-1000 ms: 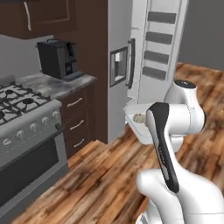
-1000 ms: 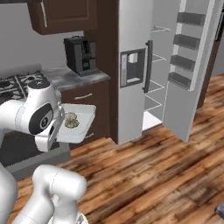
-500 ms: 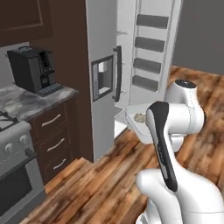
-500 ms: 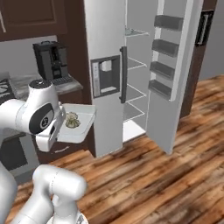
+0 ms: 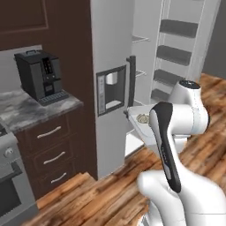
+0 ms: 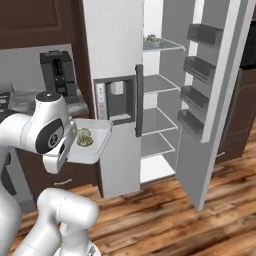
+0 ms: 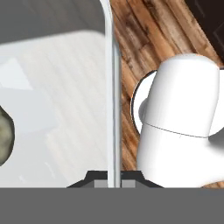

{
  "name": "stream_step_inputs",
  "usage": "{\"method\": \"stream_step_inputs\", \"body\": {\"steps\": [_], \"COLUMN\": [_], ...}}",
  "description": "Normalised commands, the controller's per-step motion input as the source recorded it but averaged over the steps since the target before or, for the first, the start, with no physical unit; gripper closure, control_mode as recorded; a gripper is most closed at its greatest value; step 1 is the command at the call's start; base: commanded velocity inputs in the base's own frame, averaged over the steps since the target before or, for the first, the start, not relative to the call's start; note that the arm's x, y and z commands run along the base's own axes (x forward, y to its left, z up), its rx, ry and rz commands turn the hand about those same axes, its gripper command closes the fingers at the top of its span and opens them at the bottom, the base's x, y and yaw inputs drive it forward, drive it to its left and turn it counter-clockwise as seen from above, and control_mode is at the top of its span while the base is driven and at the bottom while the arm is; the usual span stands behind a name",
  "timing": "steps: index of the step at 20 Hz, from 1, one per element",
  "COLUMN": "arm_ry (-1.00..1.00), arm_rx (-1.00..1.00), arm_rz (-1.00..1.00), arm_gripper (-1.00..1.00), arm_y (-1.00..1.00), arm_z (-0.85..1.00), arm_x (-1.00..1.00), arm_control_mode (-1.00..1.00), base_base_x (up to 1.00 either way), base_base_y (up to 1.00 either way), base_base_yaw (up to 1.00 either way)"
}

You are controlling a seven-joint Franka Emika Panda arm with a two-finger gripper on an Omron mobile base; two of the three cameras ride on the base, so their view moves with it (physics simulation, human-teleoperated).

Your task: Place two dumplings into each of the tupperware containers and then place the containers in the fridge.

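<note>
The tool is clamped on the rim of the translucent white container, which it holds level in front of the fridge, just before the dispenser door, with the dumplings lying inside. Since a second ago the base has driven along, so the stove has slid mostly out of sight and the fridge's open compartment with its white shelves now stands close ahead. The pale blue-teal container already sits on the top shelf of the fridge, so I judge that only shelving the white one remains.
</note>
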Motion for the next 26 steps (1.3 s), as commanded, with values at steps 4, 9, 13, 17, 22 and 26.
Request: {"method": "stream_step_inputs", "body": {"steps": [4,9,13,17,22,26], "arm_ry": [0.0,0.0,0.0,0.0,0.0,0.0], "arm_rx": [0.0,0.0,0.0,0.0,0.0,0.0], "arm_rz": [0.0,0.0,0.0,0.0,0.0,0.0], "arm_gripper": [1.0,1.0,1.0,1.0,1.0,1.0], "arm_y": [0.0,0.0,0.0,0.0,0.0,0.0], "arm_z": [0.0,0.0,0.0,0.0,0.0,0.0], "arm_x": [0.0,0.0,0.0,0.0,0.0,0.0], "arm_control_mode": [1.0,1.0,1.0,1.0,1.0,1.0], "base_base_x": [0.9,0.7,0.48,0.65,0.88,0.79], "base_base_y": [-0.92,-0.88,-0.77,-0.69,-0.63,-0.13], "base_base_yaw": [0.39,0.37,0.34,0.32,0.27,0.16]}}
